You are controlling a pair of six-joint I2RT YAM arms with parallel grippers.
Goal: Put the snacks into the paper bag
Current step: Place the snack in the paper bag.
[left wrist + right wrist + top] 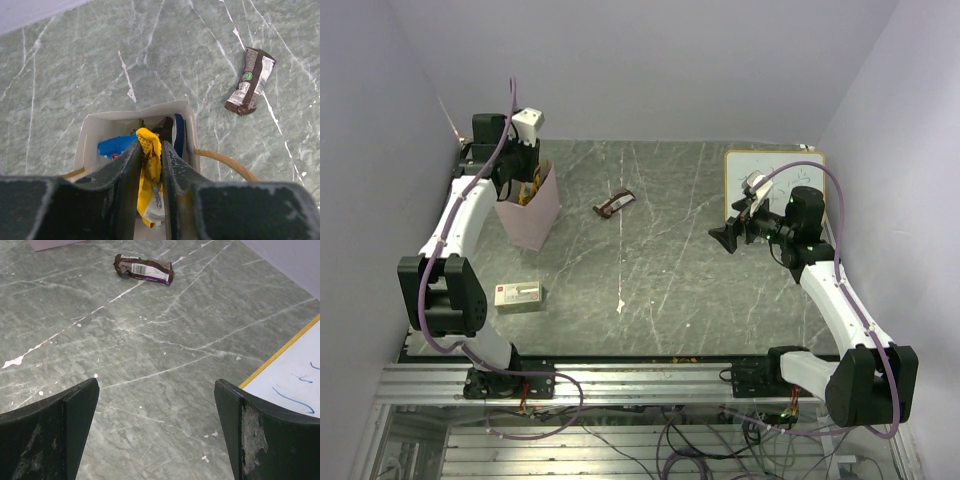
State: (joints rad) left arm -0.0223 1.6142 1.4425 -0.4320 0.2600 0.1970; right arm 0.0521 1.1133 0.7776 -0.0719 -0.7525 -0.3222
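Note:
The pale pinkish paper bag [532, 212] stands at the back left; in the left wrist view its open mouth [95, 125] shows a blue packet [116, 146] and dark packets inside. My left gripper [150, 150] is right above the bag's mouth, opening to release a yellow snack packet [149, 180]. A dark purple-brown candy bar [614, 204] lies on the table right of the bag, also in the left wrist view [251, 80] and the right wrist view [144, 269]. My right gripper [156, 390] is open and empty, above the table well short of that bar.
A pale beige box with a red mark [518, 295] lies near the left arm's base. A white framed whiteboard [772, 175] lies at the back right, its yellow edge beside my right gripper [280, 357]. Purple walls close in left, back and right.

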